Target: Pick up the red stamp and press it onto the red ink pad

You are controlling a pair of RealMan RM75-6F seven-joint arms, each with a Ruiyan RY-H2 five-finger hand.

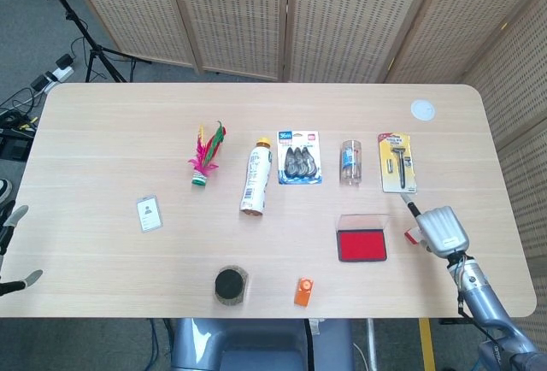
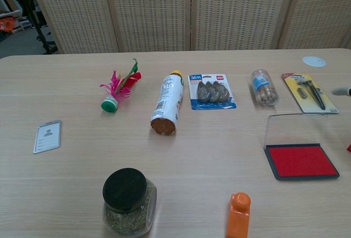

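The red ink pad (image 1: 361,244) lies open at the right front of the table, its clear lid (image 1: 363,221) standing up behind it; it also shows in the chest view (image 2: 300,161). The small red stamp (image 1: 411,236) is held in my right hand just right of the pad, only a sliver (image 2: 349,148) at the chest view's edge. My right hand (image 1: 441,230) hovers back-up partly over the stamp, one finger (image 1: 411,209) stretched toward the back. It grasps the stamp. At the far left edge, my left hand (image 1: 10,217) shows only spread fingertips, holding nothing.
Behind the pad lie a razor pack (image 1: 397,161), a clear tube (image 1: 350,161) and a blue blister pack (image 1: 300,157). Further left are a bottle (image 1: 255,175), a feathered shuttlecock (image 1: 206,154) and a badge (image 1: 149,213). A black-lidded jar (image 1: 230,285) and an orange item (image 1: 303,291) stand near the front edge.
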